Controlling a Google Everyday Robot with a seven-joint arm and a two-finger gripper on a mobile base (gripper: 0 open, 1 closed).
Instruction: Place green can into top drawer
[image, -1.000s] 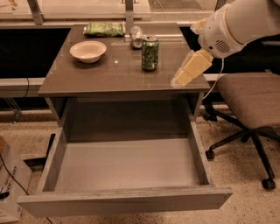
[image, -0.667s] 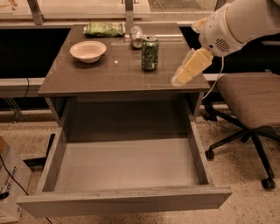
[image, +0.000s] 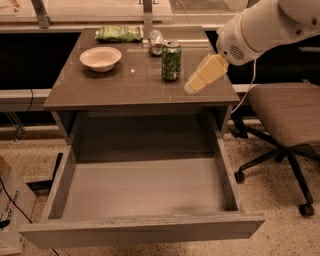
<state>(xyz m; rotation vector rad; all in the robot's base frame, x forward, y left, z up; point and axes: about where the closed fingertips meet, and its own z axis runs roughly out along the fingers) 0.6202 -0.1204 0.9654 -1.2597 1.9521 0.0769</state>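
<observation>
The green can stands upright on the tabletop, right of centre, with mottled green-and-white sides and a silver top. The top drawer is pulled fully open below the table and is empty inside. My gripper hangs from the white arm at the upper right; its cream fingers point down-left over the table's right part, a little right of the can and apart from it. It holds nothing.
A white bowl sits on the table's left. A flat green snack bag and a plain silver can lying on its side are at the back. An office chair stands to the right. A cardboard box is at the lower left.
The gripper has shifted slightly left toward the green can. The can, drawer and other objects have not moved.
</observation>
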